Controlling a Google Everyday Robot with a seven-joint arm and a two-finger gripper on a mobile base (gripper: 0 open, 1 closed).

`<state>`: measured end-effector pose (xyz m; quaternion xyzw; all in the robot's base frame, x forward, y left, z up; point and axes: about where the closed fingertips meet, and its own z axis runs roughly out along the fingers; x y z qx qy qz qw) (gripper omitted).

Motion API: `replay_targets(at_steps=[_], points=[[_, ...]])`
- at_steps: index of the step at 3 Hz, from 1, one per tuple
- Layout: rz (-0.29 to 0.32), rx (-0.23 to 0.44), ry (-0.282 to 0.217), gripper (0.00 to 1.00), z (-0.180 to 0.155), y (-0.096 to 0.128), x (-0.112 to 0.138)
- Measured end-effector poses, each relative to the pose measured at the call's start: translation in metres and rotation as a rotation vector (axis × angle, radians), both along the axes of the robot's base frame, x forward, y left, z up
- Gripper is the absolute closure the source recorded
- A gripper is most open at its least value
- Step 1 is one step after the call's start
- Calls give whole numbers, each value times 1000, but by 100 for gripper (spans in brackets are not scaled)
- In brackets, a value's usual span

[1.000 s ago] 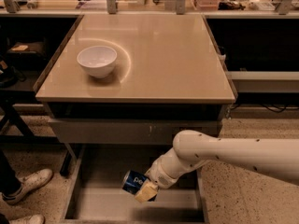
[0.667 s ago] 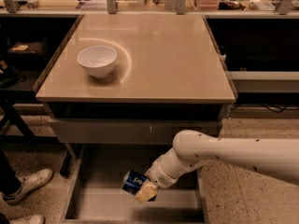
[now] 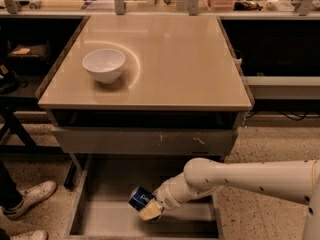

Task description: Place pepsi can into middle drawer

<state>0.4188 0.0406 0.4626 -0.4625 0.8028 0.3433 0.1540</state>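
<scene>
The pepsi can (image 3: 140, 198) is dark blue with white lettering and is tilted, held over the floor of the open middle drawer (image 3: 110, 219). My gripper (image 3: 148, 207) is shut on the can, reaching in from the right on a white arm (image 3: 240, 176). The drawer is pulled out at the bottom of the view, grey with thin side walls. I cannot tell whether the can touches the drawer floor.
A white bowl (image 3: 104, 64) stands on the beige tabletop (image 3: 165, 59). A closed drawer front with pale scratches (image 3: 145, 141) sits just above the open drawer. A person's white shoes (image 3: 27, 199) are at the lower left. Cluttered shelves run along the back.
</scene>
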Motion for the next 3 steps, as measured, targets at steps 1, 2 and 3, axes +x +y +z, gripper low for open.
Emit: replay_targets(at_steps=[1, 2, 3], points=[[-86, 2, 13, 100, -30, 3, 10], [-130, -20, -7, 100, -40, 4, 22], [-169, -37, -14, 100, -49, 3, 34]])
